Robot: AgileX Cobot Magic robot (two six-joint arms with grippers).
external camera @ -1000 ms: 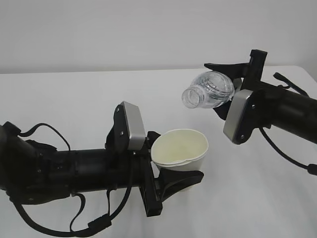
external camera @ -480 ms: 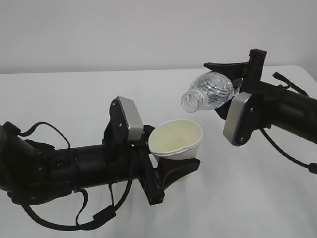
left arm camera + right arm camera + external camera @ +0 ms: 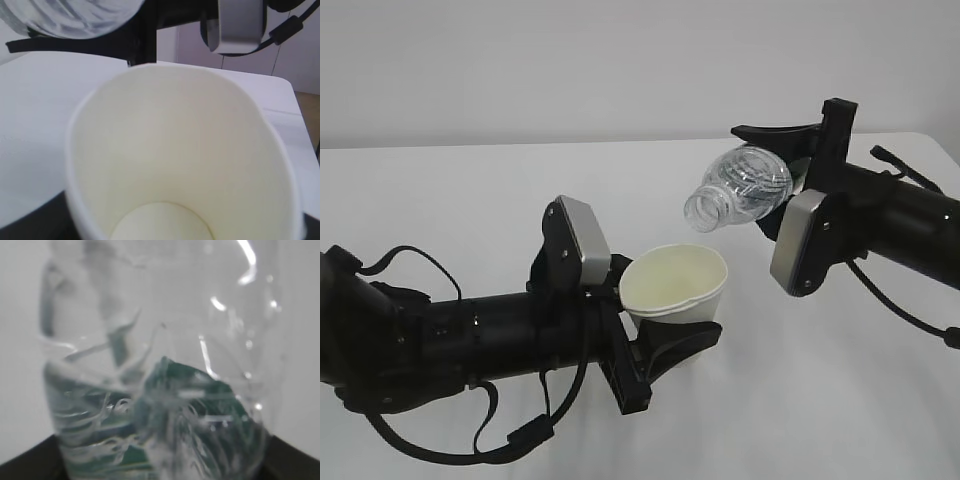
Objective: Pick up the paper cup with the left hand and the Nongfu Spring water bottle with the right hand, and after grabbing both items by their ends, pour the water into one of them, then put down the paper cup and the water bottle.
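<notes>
- L gripper (image 3: 665, 345) clamps paper cup (image 3: 675, 283), held above table (image 3: 470, 200).
- R gripper (image 3: 790, 170) grips Nongfu Spring water bottle (image 3: 740, 187), tilted; mouth above right part of cup rim.
- Risk: mouth over cup's right edge; some water could spill on table.

Black jointed arms (image 3: 470, 340), silver wrist housings (image 3: 582, 250), looping black cables (image 3: 510, 445)

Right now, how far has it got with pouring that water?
Both pickups look done: the left jaws hold the paper cup off the table, and the right jaws hold the water bottle. In hand: the bottle is tipped, its open mouth angled down above the cup. No stream shows, and the cup's inside looks dry. Left: pouring, then setting both down.
</notes>
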